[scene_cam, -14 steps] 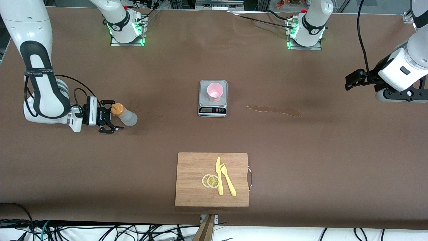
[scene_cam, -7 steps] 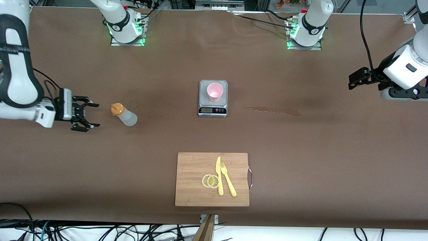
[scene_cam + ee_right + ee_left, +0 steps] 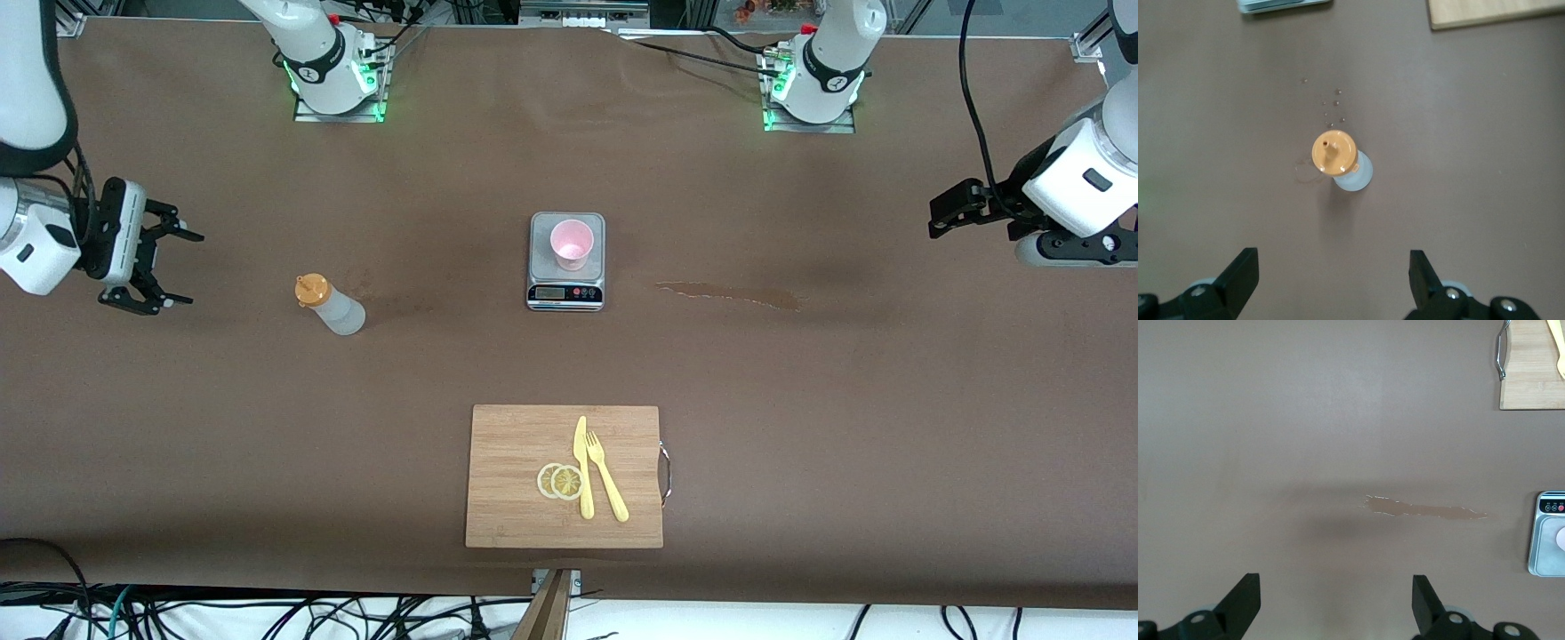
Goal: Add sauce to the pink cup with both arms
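The pink cup [image 3: 571, 243] stands on a grey kitchen scale [image 3: 566, 292] at the table's middle. The squeeze bottle [image 3: 331, 305] with its orange cap stands upright on the table toward the right arm's end; it also shows in the right wrist view [image 3: 1341, 160], apart from the fingers. My right gripper [image 3: 182, 268] is open and empty, well clear of the bottle at the right arm's end of the table. My left gripper [image 3: 935, 216] is open and empty, up at the left arm's end. A streak of brownish sauce [image 3: 729, 294] lies on the table beside the scale, also in the left wrist view [image 3: 1426, 509].
A wooden cutting board [image 3: 507, 480] with lemon slices [image 3: 560, 481], a yellow knife [image 3: 582, 468] and a fork [image 3: 607, 476] lies nearer the front camera than the scale. Small droplets [image 3: 1331, 107] dot the table near the bottle.
My right gripper has drawn back from the bottle toward the right arm's end and upward. The bottle stays standing. My left arm has moved only slightly.
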### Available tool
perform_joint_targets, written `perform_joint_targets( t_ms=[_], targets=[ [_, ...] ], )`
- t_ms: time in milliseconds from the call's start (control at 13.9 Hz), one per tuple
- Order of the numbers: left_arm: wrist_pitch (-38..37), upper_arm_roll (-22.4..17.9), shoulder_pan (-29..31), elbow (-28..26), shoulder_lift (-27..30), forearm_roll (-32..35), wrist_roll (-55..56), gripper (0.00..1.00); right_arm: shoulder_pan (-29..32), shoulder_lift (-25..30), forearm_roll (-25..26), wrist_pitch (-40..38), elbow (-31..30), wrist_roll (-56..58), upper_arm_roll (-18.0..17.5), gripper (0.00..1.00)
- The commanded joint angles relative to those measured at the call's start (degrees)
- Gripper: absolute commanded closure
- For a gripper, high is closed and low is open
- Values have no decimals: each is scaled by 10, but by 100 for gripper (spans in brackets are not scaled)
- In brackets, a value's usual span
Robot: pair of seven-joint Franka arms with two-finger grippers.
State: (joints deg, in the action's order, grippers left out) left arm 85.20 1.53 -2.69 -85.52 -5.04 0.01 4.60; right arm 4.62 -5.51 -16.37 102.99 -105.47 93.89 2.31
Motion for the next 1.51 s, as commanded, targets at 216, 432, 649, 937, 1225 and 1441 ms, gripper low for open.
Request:
perform_joint_targets(
  t_ms=[216, 432, 649, 937, 1225, 1441],
  targets=[
    [-16, 3, 7, 27, -8, 10, 6, 0, -22, 77, 90, 1, -4, -402, -46, 0],
    [-17, 3, 6, 27, -8, 10, 6, 0, -37, 103, 135, -29, -4, -623, -70, 0],
    [-16, 2, 7, 27, -8, 7, 6, 0, -39, 102, 139, -38, 14, -780, -71, 0],
    [-16, 1, 7, 29, -8, 8, 7, 0, -53, 103, 154, -82, 57, -890, -72, 0],
    [-16, 1, 7, 29, -8, 7, 7, 0, -51, 98, 154, -123, 99, -896, -57, 0],
    [-16, 1, 7, 29, -8, 7, 7, 0, -45, 96, 155, -123, 111, -894, -55, 0]
  ],
)
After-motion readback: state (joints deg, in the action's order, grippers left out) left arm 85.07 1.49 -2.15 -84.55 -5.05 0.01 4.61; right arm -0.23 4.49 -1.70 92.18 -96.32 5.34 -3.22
